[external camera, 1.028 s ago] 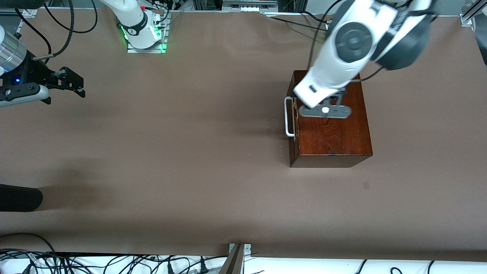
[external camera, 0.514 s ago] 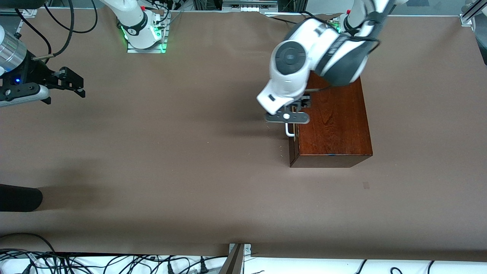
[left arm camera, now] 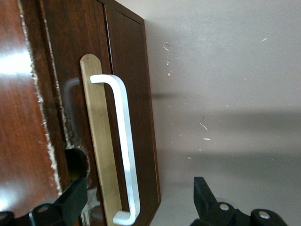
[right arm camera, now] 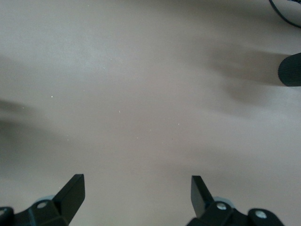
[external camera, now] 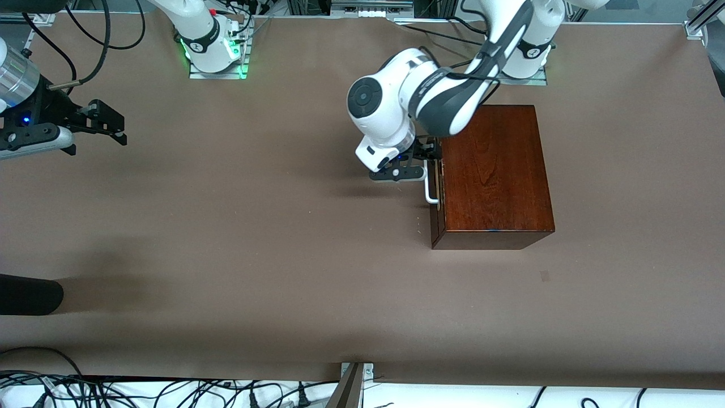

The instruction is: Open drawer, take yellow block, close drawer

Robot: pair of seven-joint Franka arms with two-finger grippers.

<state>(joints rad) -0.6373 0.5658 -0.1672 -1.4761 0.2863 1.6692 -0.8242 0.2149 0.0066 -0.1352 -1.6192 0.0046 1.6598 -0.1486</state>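
Note:
The dark reddish-brown wooden box [external camera: 493, 170] stands toward the left arm's end of the table. Its drawer [external camera: 435, 218] is shut, with the front facing the right arm's end. The white U-shaped handle [external camera: 431, 190] and the brass plate [left arm camera: 96, 141] show in the left wrist view. My left gripper [external camera: 429, 158] is open in front of the drawer, its fingers astride one end of the handle [left arm camera: 126, 146] without touching it. The yellow block is hidden. My right gripper [external camera: 116, 127] is open and empty, waiting over the right arm's end of the table.
A black rounded object [external camera: 28, 294] lies at the table's edge at the right arm's end; it also shows in the right wrist view [right arm camera: 290, 69]. Cables [external camera: 170, 391] run along the edge nearest the front camera.
My left arm has swung from over the box's top to the drawer front and come down, bringing its open gripper around the handle's end. The right arm has not moved.

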